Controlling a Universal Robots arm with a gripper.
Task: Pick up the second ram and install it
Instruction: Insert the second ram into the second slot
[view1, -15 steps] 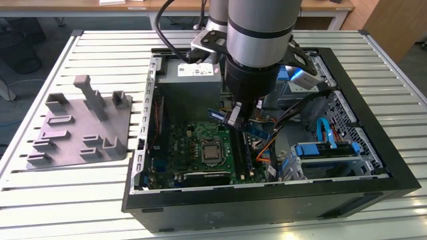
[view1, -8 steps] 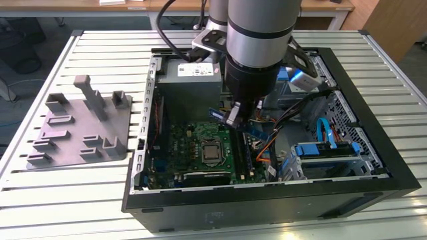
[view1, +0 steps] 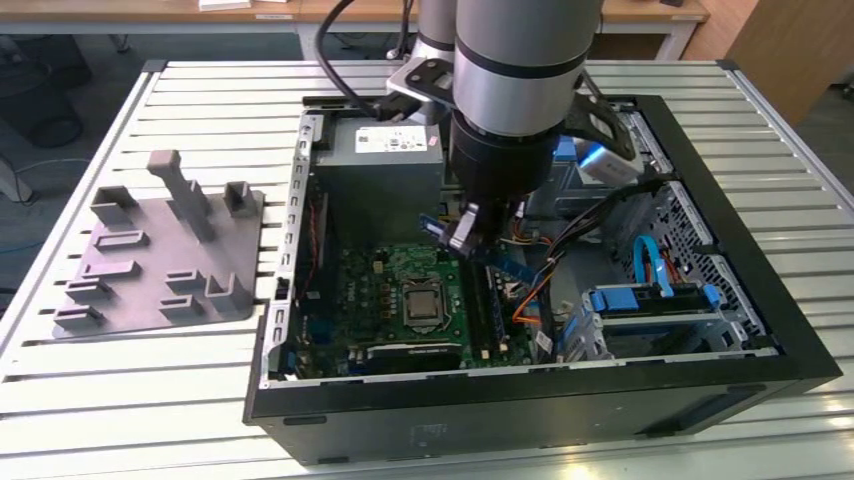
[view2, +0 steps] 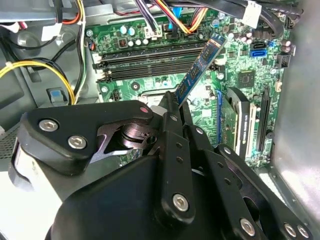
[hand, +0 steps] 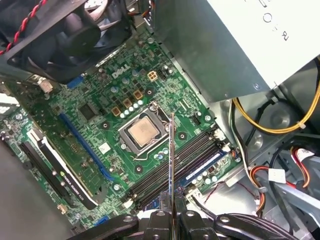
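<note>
My gripper (view1: 463, 238) hangs inside the open computer case (view1: 747, 330), shut on the second ram (view1: 502, 263), a dark blue stick held above the green motherboard (view1: 400, 290). In the second wrist view the ram (view2: 202, 62) sticks out slanted from between the black fingers (view2: 170, 107), over the long memory slots (view2: 150, 57). In the first wrist view the ram (hand: 172, 150) is edge-on, a thin line rising from the gripper (hand: 171, 216) across the memory slots (hand: 192, 155) beside the processor socket (hand: 145, 131). It is above the slots, not seated.
The power supply (view1: 380, 150) and cable bundles (view2: 170, 10) crowd one side of the board. A black fan (hand: 75, 35) and an upright expansion card (view2: 240, 125) flank the other sides. Drive cages (view1: 654, 300) fill the exterior view's right. A grey fixture plate (view1: 160, 255) lies outside the case.
</note>
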